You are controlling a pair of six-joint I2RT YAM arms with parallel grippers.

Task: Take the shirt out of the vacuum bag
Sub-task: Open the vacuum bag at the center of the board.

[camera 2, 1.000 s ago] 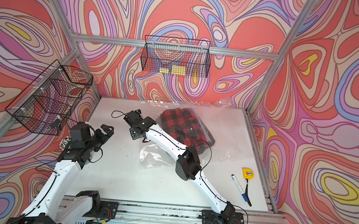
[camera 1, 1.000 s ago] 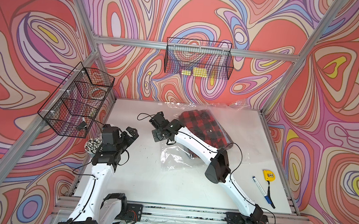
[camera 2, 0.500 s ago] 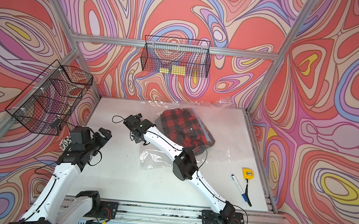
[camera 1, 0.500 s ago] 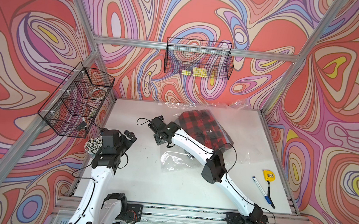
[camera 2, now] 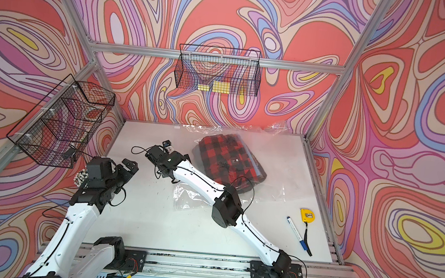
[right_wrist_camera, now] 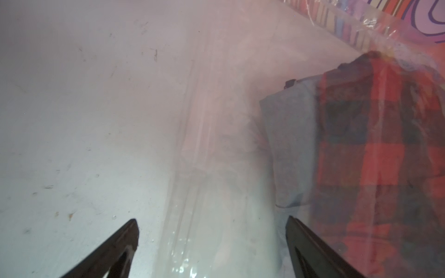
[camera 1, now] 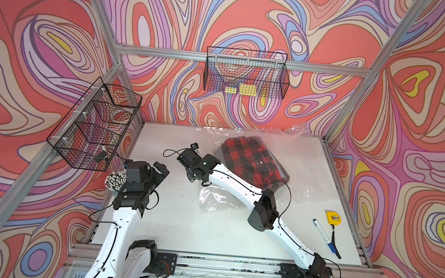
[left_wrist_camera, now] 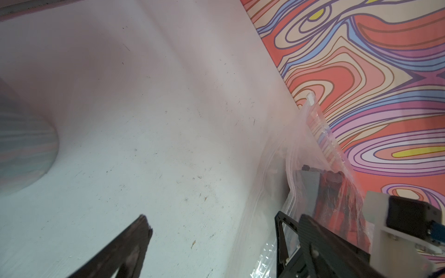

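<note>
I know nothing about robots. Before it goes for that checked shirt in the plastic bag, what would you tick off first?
1. Right fingers open and empty: ok.
2. Left fingers open and empty: ok.
3. Edge of the bag between the right fingers: not yet, the right wrist view shows it on the table below them.
4. Bag mouth unsealed: cannot tell.
5. Shirt out of the bag: not ok, it lies folded inside the plastic.
6. Tape measure and pen apart from the bag: ok, both lie near the table's right edge.
</note>
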